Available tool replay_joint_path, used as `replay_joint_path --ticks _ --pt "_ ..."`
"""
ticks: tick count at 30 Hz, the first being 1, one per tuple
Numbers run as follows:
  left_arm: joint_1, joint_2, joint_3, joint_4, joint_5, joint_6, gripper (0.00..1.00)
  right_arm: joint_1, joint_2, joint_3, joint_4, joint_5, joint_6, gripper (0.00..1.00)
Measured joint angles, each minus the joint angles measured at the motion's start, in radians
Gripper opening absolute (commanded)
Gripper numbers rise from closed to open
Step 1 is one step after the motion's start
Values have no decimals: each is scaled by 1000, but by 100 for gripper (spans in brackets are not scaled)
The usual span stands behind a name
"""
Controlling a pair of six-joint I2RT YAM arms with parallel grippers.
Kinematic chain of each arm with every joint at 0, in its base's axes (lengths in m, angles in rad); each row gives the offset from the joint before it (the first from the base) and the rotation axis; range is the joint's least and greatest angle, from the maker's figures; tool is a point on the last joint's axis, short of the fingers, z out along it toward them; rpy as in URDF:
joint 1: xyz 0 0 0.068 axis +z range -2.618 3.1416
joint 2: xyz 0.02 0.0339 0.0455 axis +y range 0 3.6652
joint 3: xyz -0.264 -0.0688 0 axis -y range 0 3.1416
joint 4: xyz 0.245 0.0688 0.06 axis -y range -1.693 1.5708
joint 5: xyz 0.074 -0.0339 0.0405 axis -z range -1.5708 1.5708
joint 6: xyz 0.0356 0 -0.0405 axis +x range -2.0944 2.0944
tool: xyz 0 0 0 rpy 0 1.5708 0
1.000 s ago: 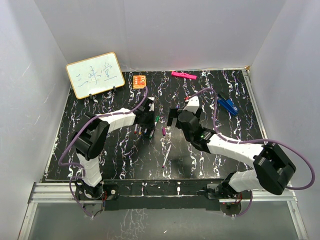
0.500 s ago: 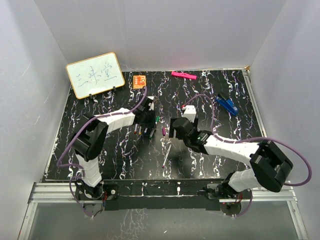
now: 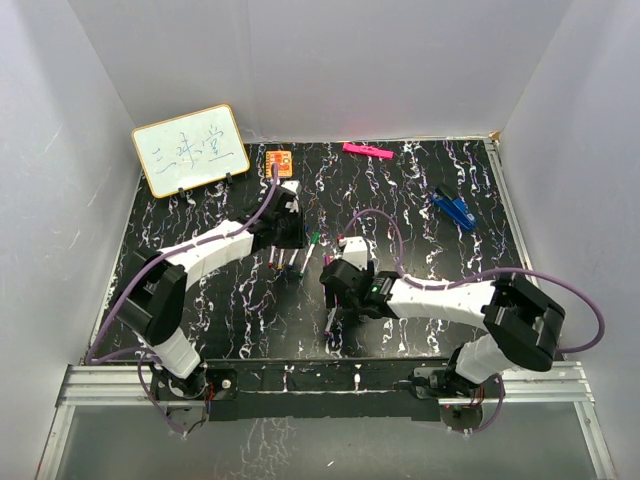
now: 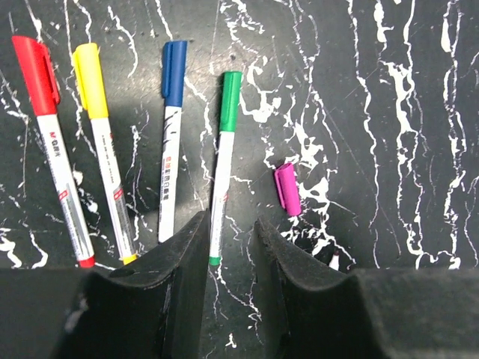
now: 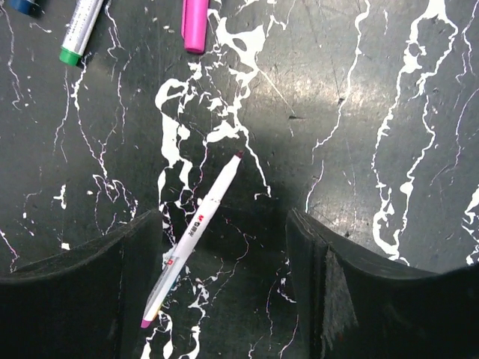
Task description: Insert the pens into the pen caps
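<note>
Tabletop (image 3: 200,200) black marbled, white walls (image 3: 400,70), left gripper (image 4: 230,233) narrowly apart, right gripper (image 5: 224,228) wide.

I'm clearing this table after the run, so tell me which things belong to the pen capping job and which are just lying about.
Job in hand: red-capped pen, yellow-capped pen, blue-capped pen, green-capped pen, loose purple cap, uncapped pen.

Lying about: whiteboard, orange square piece, pink bar, blue clip.
</note>
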Motion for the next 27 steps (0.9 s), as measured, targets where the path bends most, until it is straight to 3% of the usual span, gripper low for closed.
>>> replay_joint_path --ticks 23,27 --pt "0 -43 -81 -31 -82 2 29 9 167 134 -113 -135 -14 37" --pt "0 -43 -81 -31 -89 5 29 9 176 135 -140 -164 -18 26"
